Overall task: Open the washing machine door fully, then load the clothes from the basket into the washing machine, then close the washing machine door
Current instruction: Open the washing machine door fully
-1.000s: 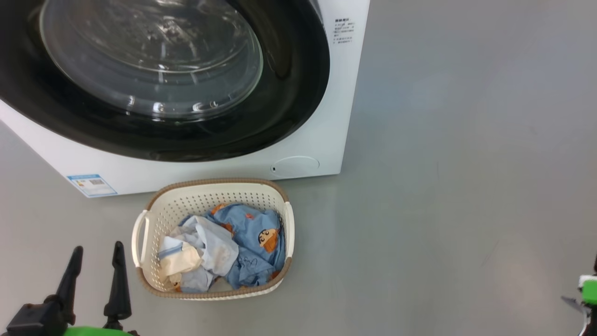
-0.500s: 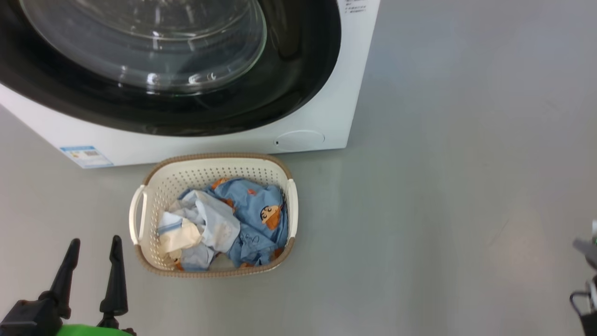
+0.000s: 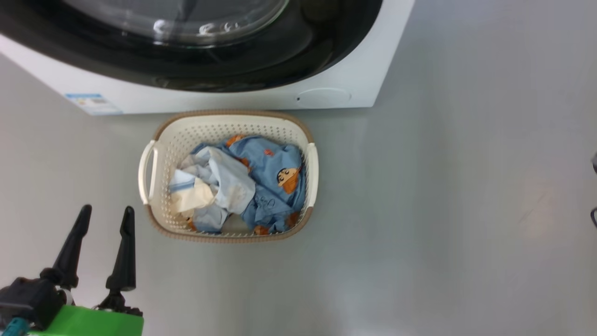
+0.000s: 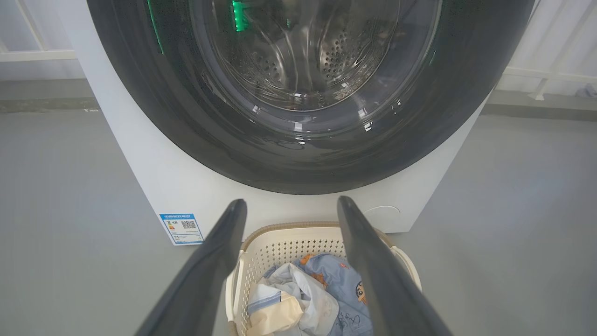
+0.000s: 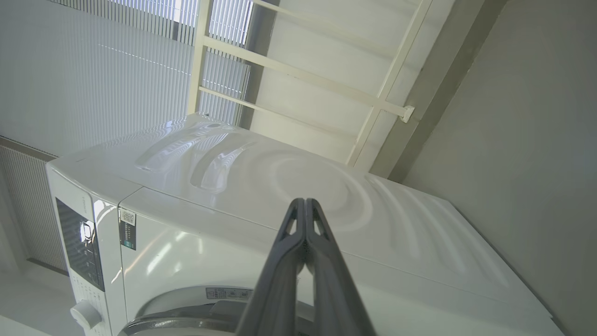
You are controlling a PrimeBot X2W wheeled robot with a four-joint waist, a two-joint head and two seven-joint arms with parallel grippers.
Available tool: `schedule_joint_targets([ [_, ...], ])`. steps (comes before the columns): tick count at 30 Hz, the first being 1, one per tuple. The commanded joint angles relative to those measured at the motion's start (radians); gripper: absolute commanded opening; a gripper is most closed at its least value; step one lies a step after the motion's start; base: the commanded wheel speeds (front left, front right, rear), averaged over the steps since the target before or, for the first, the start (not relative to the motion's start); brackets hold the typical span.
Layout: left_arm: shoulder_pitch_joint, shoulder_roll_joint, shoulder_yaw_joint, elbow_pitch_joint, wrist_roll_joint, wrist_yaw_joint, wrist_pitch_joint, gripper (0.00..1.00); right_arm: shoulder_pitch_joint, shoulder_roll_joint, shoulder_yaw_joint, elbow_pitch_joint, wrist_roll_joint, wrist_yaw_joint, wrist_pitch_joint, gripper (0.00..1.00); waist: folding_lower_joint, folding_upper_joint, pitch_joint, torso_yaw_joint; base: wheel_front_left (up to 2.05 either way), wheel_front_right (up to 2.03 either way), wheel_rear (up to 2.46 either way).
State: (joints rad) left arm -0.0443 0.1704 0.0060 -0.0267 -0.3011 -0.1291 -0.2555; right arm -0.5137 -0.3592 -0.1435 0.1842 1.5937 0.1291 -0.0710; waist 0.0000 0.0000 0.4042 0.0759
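Standing on the grey floor just in front of the washing machine, the basket holds the clothes, blue printed pieces and pale ones in a heap. The washing machine door is closed against the white front. The left gripper hovers near the basket's left handle, its fingers spread wide and empty. The right gripper points toward the machine's white body, its fingers pressed together on nothing.

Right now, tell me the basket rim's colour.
Brown rim on a cream basket; clearest in head view.
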Motion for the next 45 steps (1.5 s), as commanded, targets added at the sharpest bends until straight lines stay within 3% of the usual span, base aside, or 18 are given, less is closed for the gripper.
schedule_joint_targets([
  [1, -0.027, 0.024, 0.032, -0.03, -0.005, -0.002, -0.006, 1.0, -0.027, -0.02, 0.021, -0.025, 0.009, 0.002, 0.02, 0.0, 0.0, 0.0, 0.038, 0.036, 0.0, 0.0, 0.0],
  [23, -0.065, -0.016, 0.019, -0.061, -0.011, -0.002, -0.006, 1.0, -0.327, -0.026, 0.112, 0.02, -0.015, 0.002, 0.234, 0.0, 0.0, 0.0, 0.124, 0.131, 0.0, 0.0, 0.0],
  [45, -0.097, -0.041, 0.02, -0.062, -0.019, -0.002, -0.006, 1.0, -0.498, 0.006, 0.259, 0.08, -0.045, 0.002, 0.312, 0.0, 0.0, 0.0, 0.182, 0.173, 0.0, 0.0, 0.0],
])
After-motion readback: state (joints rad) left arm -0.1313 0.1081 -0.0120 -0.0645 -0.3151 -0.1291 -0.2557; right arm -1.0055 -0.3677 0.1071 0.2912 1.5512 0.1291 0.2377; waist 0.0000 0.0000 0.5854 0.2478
